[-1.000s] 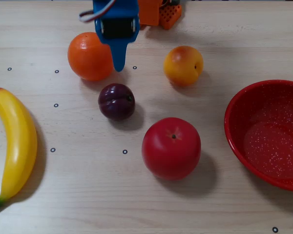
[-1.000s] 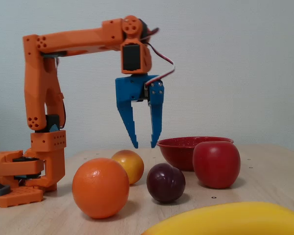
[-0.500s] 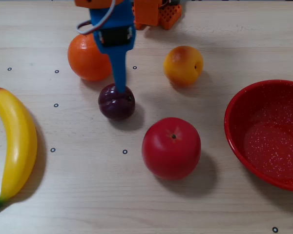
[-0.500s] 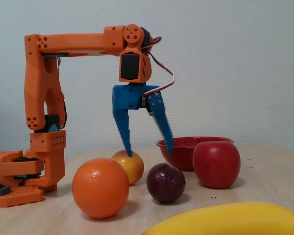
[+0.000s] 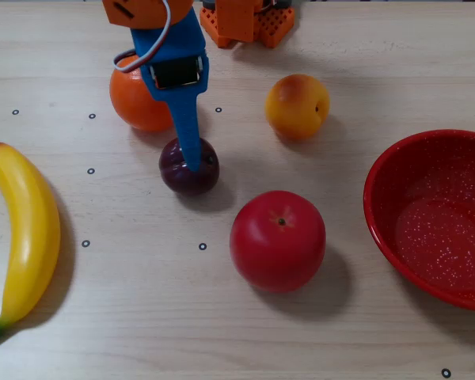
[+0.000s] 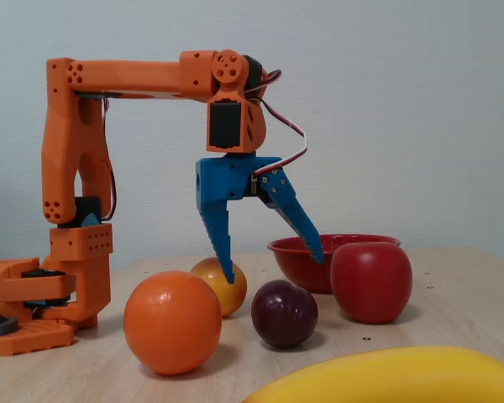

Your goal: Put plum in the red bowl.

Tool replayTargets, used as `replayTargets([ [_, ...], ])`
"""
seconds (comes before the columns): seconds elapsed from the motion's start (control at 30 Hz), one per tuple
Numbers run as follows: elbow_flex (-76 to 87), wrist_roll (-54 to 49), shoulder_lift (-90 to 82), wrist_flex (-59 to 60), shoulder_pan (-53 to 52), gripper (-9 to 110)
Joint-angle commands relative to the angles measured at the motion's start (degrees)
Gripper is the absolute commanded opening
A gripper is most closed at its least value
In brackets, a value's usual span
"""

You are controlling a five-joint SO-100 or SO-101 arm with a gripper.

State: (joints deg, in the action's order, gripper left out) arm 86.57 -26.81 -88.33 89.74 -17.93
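Blue hand [image 6: 271,270] spread wide above plum [image 6: 284,313], empty.

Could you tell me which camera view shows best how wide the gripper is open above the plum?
The fixed view: the gripper shows side-on, fingers spread wide above the plum. In the overhead view one blue finger overlaps the plum, hiding the spread.

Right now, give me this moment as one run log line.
phase: approach | hand: open, above plum | plum: on table, not gripped | red bowl: empty
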Motion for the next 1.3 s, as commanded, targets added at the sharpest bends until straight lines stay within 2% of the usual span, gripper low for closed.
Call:
replayTargets([
  [0.0,-1.76,-2.55,-1.76,-0.53,-1.41,43],
  [0.4,-1.76,-4.57,2.02,-0.44,-1.41,44],
  [1.27,0.35,-4.13,7.91,-9.93,2.02,44],
])
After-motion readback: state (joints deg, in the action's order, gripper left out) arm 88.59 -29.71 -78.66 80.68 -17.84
